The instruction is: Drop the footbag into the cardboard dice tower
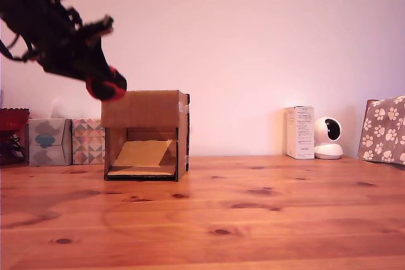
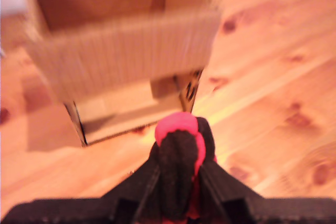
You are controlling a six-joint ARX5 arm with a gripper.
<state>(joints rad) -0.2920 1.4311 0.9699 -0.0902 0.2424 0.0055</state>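
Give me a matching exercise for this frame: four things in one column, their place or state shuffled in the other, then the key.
Things:
1. footbag
2. dice tower
3. white carton
4. gripper

Places or states:
A. stands on the table with its front opening showing a slanted ramp
B. red and black, held in the air near the tower's top corner at the exterior view's left
C. shut on the ball, above the table
D. upright near the wall, beside a small white camera

Pairs: 1-B, 2-A, 3-D, 4-C
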